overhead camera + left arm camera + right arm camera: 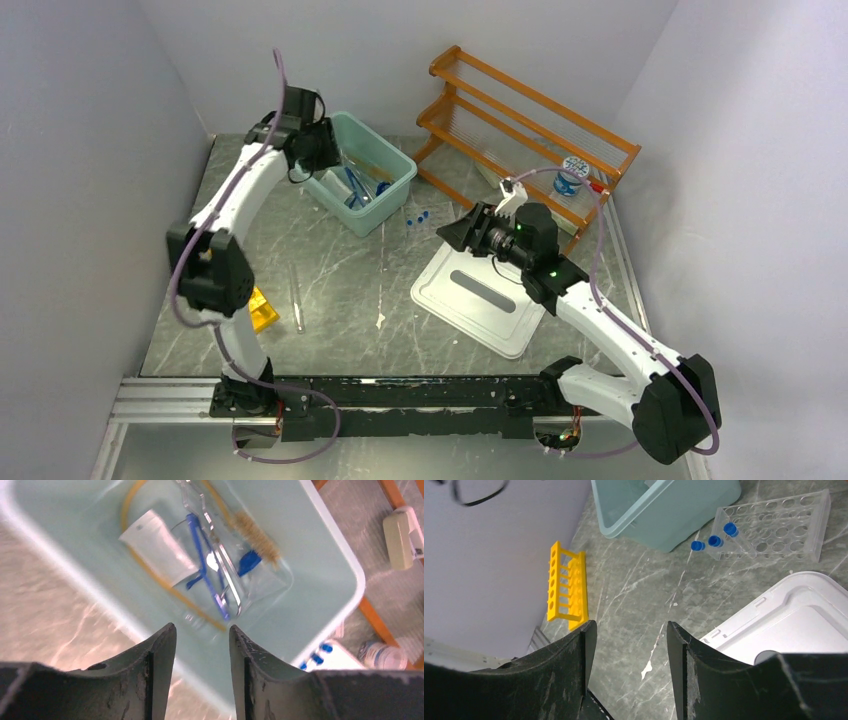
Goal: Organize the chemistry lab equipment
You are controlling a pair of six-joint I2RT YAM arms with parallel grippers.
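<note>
My left gripper [318, 160] is open and empty, above the near-left rim of a teal bin [392, 198]. In the left wrist view [202, 630] the bin [345, 555] holds blue-framed goggles [202, 562], amber tubing [150, 570], a brush [257, 537] and metal tongs [222, 560]. My right gripper [452, 235] is open and empty over the table by a white lid [480, 300]. The right wrist view [629, 627] shows the yellow rack [568, 587] standing upright and three blue-capped vials [714, 541] standing in a clear rack [774, 525]. A glass tube [296, 298] lies near the yellow rack [262, 308].
The orange two-tier shelf [520, 125] stands at the back right with a small jar [572, 176] on it. The vials [418, 217] stand between bin and shelf. Walls close in left, back and right. The lid [794, 615] lies right of my right fingers.
</note>
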